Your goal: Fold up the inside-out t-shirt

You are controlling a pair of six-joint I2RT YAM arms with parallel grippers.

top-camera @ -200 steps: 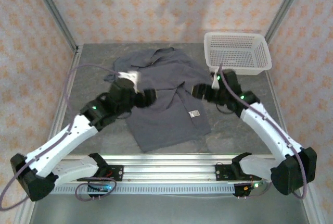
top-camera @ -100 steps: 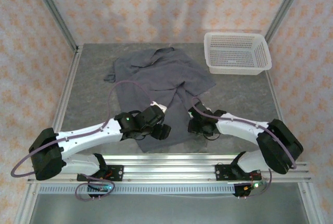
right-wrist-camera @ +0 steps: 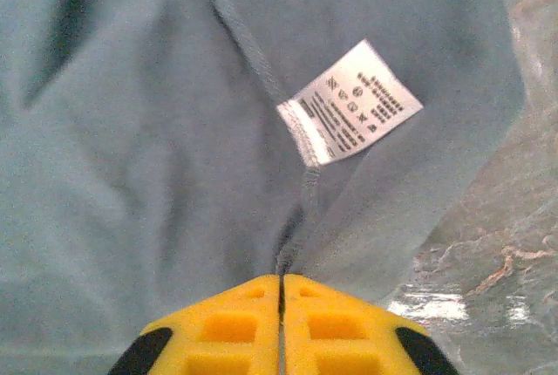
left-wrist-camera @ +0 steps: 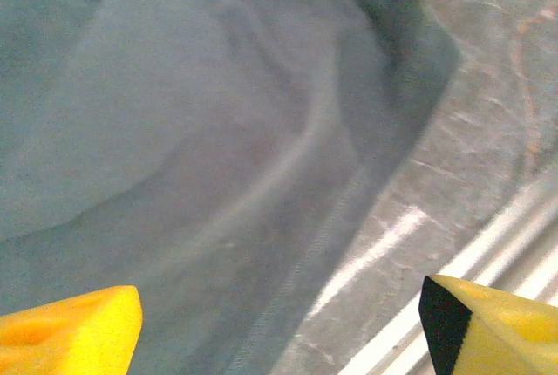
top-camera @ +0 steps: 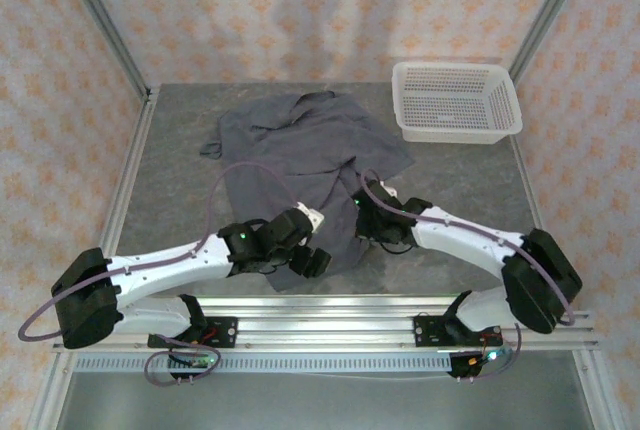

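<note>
The inside-out t-shirt (top-camera: 300, 145) lies spread and wrinkled on the grey table, seams outward, its lower hem toward the arms. At the hem's near left corner, my left gripper (top-camera: 312, 262) hangs low and open. Its yellow fingertips (left-wrist-camera: 74, 327) straddle the stitched hem edge (left-wrist-camera: 331, 235) without touching it. My right gripper (top-camera: 366, 222) is at the shirt's right side seam. In the right wrist view it (right-wrist-camera: 281, 281) is shut on a pinch of the grey fabric (right-wrist-camera: 131, 174), just below the white care label (right-wrist-camera: 349, 100).
A white mesh basket (top-camera: 455, 100) stands at the back right of the table (top-camera: 170, 180), beside the shirt's sleeve. A metal rail (top-camera: 330, 310) runs along the near edge, just on the near side of both grippers. Patterned walls enclose the sides and back.
Both arms have drawn back from the shirt's middle to its near hem. The right gripper has closed on the fabric at the side seam. The left gripper has opened a little wider.
</note>
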